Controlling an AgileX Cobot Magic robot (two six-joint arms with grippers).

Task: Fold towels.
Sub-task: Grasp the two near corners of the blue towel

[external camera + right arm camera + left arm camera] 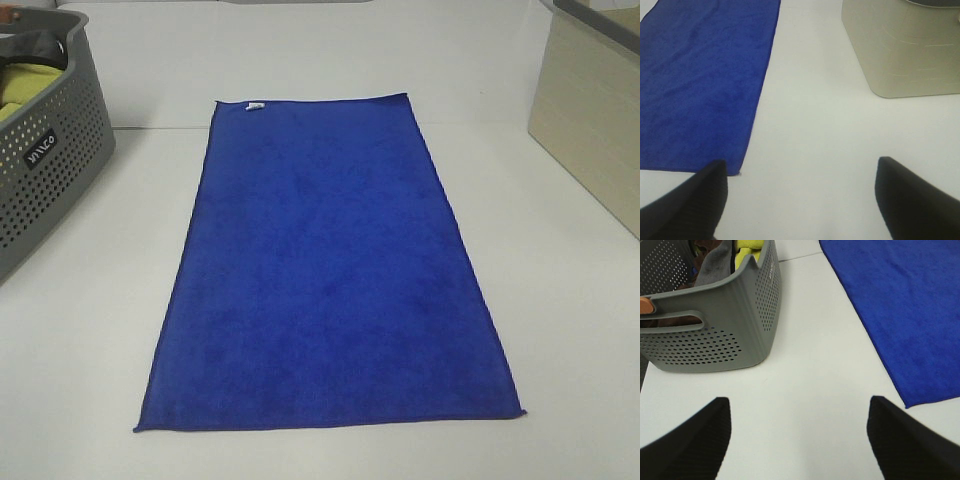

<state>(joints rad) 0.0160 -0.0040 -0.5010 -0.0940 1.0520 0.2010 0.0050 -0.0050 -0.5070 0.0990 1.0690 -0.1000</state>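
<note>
Plain white desk (pixel 560 330) has a royal-blue plush rectangular towel (pixel 325 270) spread flat in the middle, not folded yet. A grey perforated plastic basket (pixel 60 160) of cloths sits off its left side and a beige box-shaped bin (pixel 590 110) off its right. The left gripper (pixel 800 440) and right gripper (pixel 800 200) hang over bare desk by the towel's near corners, jaws wide apart. There's a tiny white tag (pixel 256 106) at a far corner.

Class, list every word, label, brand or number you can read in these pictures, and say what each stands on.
Black label with white letters, on the grey basket: tilted and blurred, cannot be read with certainty.
White tag at a corner of the blue towel: too small to read.
No other text shows.
</note>
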